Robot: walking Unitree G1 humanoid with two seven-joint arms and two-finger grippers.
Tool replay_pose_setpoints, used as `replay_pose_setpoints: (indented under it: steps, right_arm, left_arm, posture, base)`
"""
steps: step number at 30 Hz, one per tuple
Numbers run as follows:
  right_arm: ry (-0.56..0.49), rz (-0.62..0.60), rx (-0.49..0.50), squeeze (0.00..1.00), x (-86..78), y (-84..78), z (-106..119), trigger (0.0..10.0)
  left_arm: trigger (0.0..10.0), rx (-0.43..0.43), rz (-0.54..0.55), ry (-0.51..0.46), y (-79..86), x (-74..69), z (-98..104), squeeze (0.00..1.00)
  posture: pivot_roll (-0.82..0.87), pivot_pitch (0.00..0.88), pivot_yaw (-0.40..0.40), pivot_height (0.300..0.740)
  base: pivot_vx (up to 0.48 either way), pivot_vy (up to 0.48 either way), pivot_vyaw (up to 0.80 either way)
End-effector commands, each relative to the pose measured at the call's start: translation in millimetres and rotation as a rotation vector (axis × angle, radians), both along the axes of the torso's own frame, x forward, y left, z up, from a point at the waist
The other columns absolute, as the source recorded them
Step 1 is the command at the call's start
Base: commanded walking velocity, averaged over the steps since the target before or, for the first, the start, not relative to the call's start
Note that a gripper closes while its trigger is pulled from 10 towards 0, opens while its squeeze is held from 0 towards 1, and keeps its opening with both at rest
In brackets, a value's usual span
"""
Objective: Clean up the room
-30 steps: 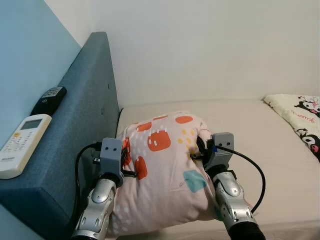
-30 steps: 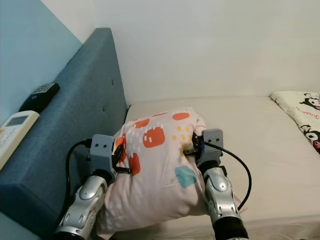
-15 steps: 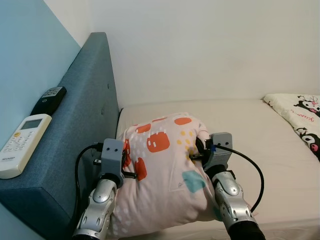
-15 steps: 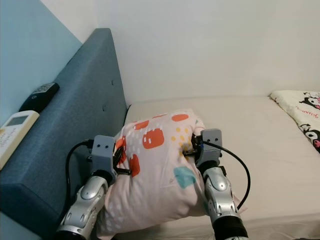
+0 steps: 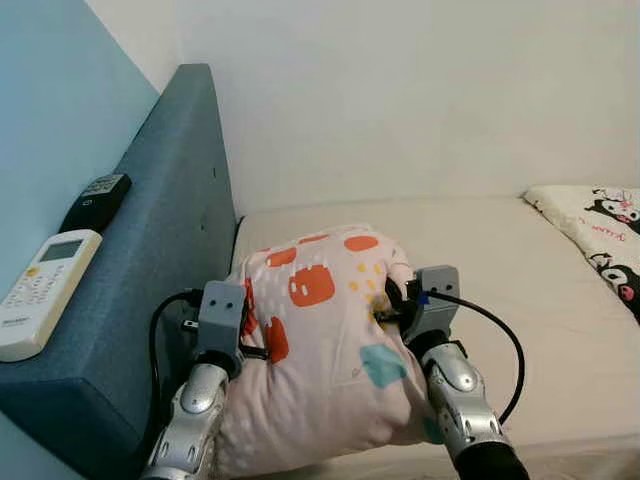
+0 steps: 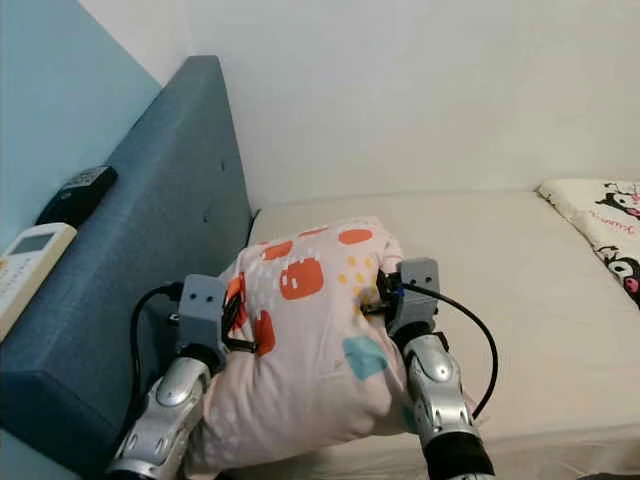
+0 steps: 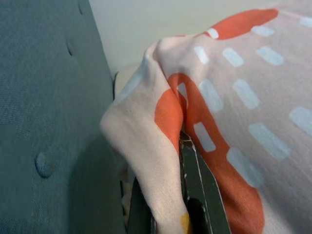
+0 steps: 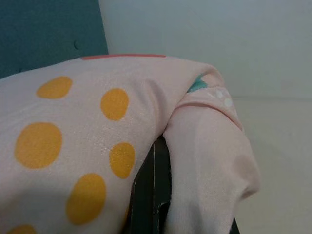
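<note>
A pale pink pillow [image 5: 320,340] with orange, yellow and teal patches is held between both arms over the near left part of the cream bed [image 5: 500,250]. My left gripper [image 5: 248,335] is shut on the pillow's left edge, right beside the blue headboard [image 5: 170,220]. On the pillow's right edge my right gripper [image 5: 392,300] is shut on the fabric. The left wrist view shows a fold of cloth [image 7: 165,126] pinched over the black fingers [image 7: 197,185]. In the right wrist view the pillow's corner [image 8: 204,131] drapes over the fingers [image 8: 153,185].
A white remote [image 5: 45,290] and a black remote [image 5: 95,198] lie on the headboard's top ledge at the left. A white pillow with cartoon print [image 5: 595,235] lies at the bed's far right. A plain wall stands behind the bed.
Both grippers have carried the pillow slightly back and to the left, closer to the headboard. The grips are unchanged.
</note>
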State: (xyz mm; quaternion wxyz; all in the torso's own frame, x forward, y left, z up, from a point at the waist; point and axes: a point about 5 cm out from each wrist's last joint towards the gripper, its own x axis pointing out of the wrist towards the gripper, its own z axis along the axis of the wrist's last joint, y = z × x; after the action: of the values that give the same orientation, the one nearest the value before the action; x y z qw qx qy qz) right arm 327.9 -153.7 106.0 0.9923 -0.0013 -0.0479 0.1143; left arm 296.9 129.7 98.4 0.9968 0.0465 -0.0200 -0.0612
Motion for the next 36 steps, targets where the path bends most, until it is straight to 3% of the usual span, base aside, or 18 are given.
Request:
replay_pose_setpoints:
  steps: [1,17,36]
  right_arm:
    - [-0.066,0.054,-0.018,0.0,-0.5,10.6,10.0,10.0]
    - [-0.049,0.063,-0.013,0.0,-3.2,10.7,5.0,10.0]
    - [-0.058,0.047,0.003,0.0,-4.1,11.8,5.3,10.0]
  left_arm:
    - [10.0,0.031,-0.041,-0.056,-4.2,-1.9,7.4,0.0]
    - [10.0,0.05,-0.025,-0.058,-6.7,-8.2,4.3,0.0]
    - [10.0,0.066,-0.045,-0.074,-8.2,-1.7,12.1,0.0]
  posture:
    - [-0.01,0.087,-0.008,0.74]
    - [0.0,0.091,-0.009,0.71]
    - [0.02,0.106,0.015,0.696]
  base:
    - [0.0,0.0,0.0]
    - [0.0,0.0,0.0]
    - [0.0,0.0,0.0]
